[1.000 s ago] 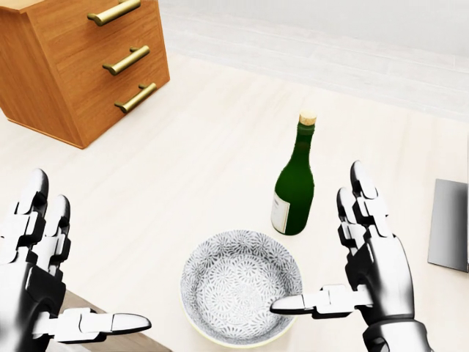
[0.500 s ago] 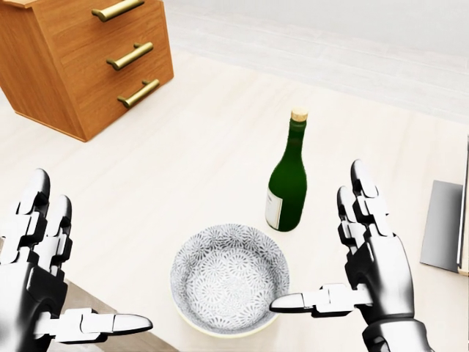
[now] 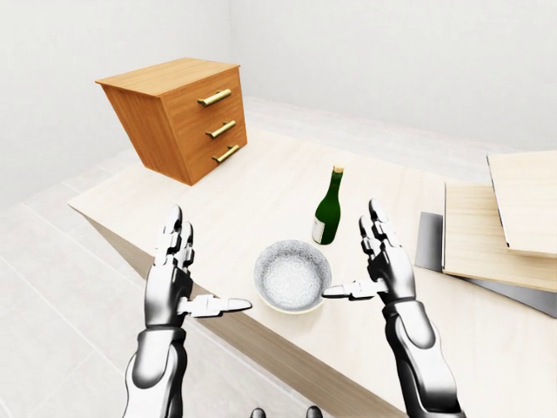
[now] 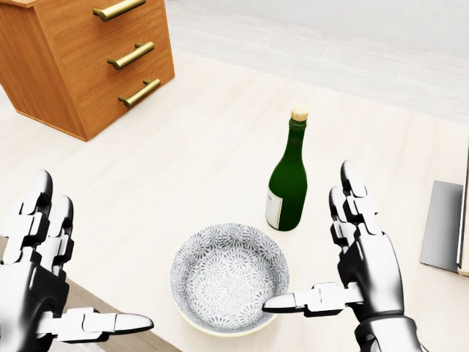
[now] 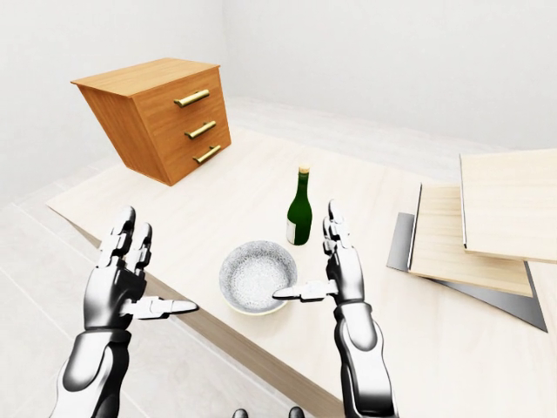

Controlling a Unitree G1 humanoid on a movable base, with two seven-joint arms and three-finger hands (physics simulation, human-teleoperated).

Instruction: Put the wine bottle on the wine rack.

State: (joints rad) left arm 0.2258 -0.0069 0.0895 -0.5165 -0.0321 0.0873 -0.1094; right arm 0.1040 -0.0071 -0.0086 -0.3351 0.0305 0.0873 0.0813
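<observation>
Bottle (image 4: 288, 183) upright — right hand (image 4: 350, 253) spread, empty.

Items counted: one green wine bottle (image 4: 287, 187), corked; one patterned bowl (image 4: 229, 277); one wooden drawer unit (image 3: 181, 115) with three brass handles; one light wood wine rack; one desk (image 3: 261, 178); two robot hands.

Bright, even, shadowless simulator light; sharp throughout, with no glare or blur
</observation>
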